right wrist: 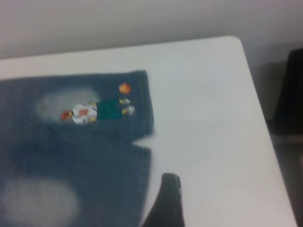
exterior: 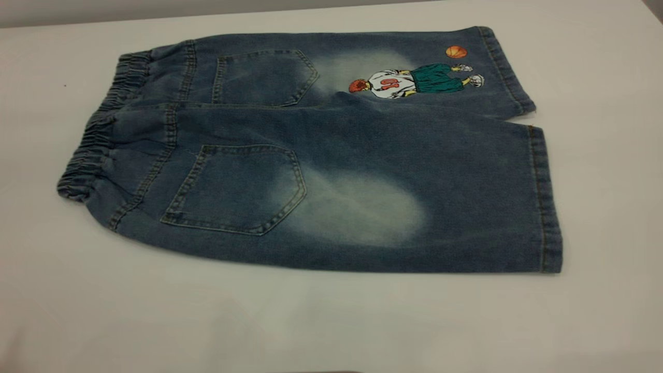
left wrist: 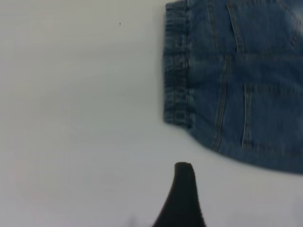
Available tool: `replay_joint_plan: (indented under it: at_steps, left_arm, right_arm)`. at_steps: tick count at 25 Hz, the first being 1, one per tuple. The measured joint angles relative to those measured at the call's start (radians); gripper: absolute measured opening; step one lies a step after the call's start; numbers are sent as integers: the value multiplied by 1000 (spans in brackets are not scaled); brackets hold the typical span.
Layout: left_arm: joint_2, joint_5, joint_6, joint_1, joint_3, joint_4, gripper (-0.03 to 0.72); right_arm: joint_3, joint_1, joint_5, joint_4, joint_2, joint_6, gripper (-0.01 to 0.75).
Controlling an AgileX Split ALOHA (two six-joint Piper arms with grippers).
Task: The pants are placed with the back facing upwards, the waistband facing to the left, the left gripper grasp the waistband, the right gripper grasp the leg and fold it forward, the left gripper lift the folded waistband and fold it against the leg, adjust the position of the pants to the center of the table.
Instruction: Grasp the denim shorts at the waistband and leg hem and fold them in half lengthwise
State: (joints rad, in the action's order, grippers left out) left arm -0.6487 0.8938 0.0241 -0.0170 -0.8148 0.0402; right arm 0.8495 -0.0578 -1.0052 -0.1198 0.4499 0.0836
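Faded denim pants (exterior: 331, 171) are seen spread flat, back side up, on the white tabletop (exterior: 103, 311), with the gathered waistband (exterior: 96, 145) turned to the left and both hems to the right. The plain leg (exterior: 414, 207) lies nearer the camera, the leg with the cartoon basketball player print (exterior: 414, 80) behind it. No fold has been made yet: every step of the task is judged still to be done. Only one dark finger (left wrist: 182, 198) of the left gripper is shown, held over bare tabletop near the waistband corner; one finger (right wrist: 165, 203) of the right gripper is shown beside the hem of the plain leg. Whether either gripper's fingers are spread or closed cannot be told.
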Motion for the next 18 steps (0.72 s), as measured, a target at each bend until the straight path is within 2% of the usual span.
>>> replay_joint_plan:
  at_steps: [5, 9, 18]
  left_arm:
    - [-261, -21, 82, 0, -128, 0, 570]
    - [-440, -30, 120, 0, -180, 0, 570]
    - [-777, -112, 133, 0, -190, 0, 570]
  right_arm:
    - [25, 0, 89, -87, 157, -27, 592]
    - [25, 0, 98, -130, 255, -84, 592]
    - [29, 0, 80, -160, 361, -170, 592]
